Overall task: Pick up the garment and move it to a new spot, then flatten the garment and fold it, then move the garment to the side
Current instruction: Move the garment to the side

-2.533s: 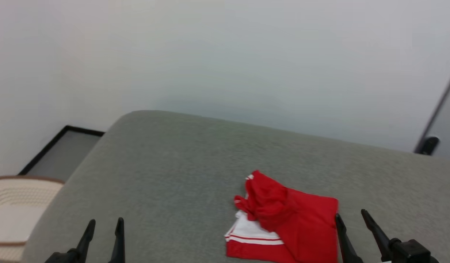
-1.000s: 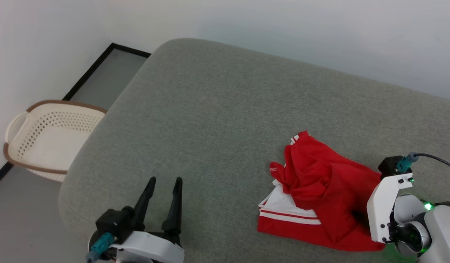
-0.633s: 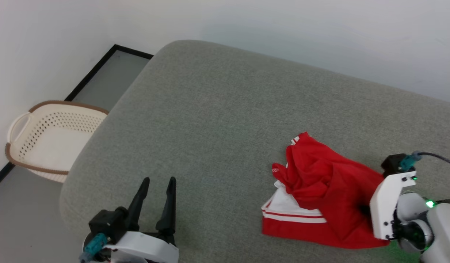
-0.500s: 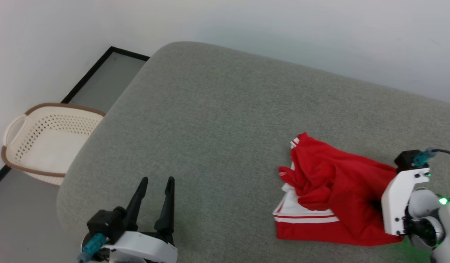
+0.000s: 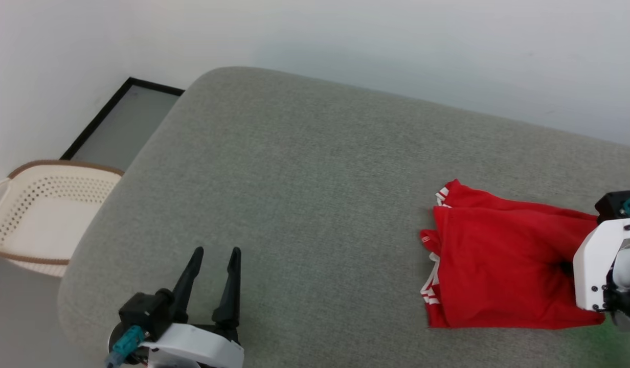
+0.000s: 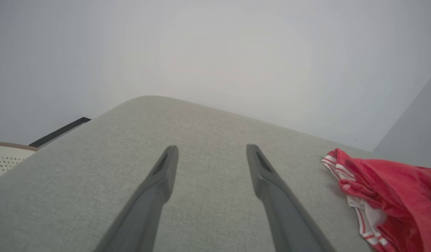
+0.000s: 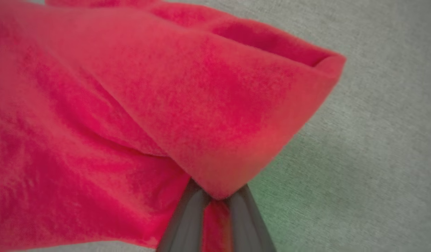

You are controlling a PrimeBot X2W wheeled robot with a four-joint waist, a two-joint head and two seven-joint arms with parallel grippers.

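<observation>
Garment (image 5: 499,266) lies rightward, corner pinched in right hand (image 7: 217,201).

The red soft jersey T-shirt (image 5: 499,271) with red-white striped trim lies loosely doubled and rumpled at the right of the grey upholstered surface (image 5: 294,179), its right edge gathered into a raised fold.

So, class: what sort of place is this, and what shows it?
Probably a home-style room, perhaps a mock-up: a grey upholstered surface like a bed or sofa, a cream laundry basket on the floor beside it, and a red garment on the fabric.
</observation>
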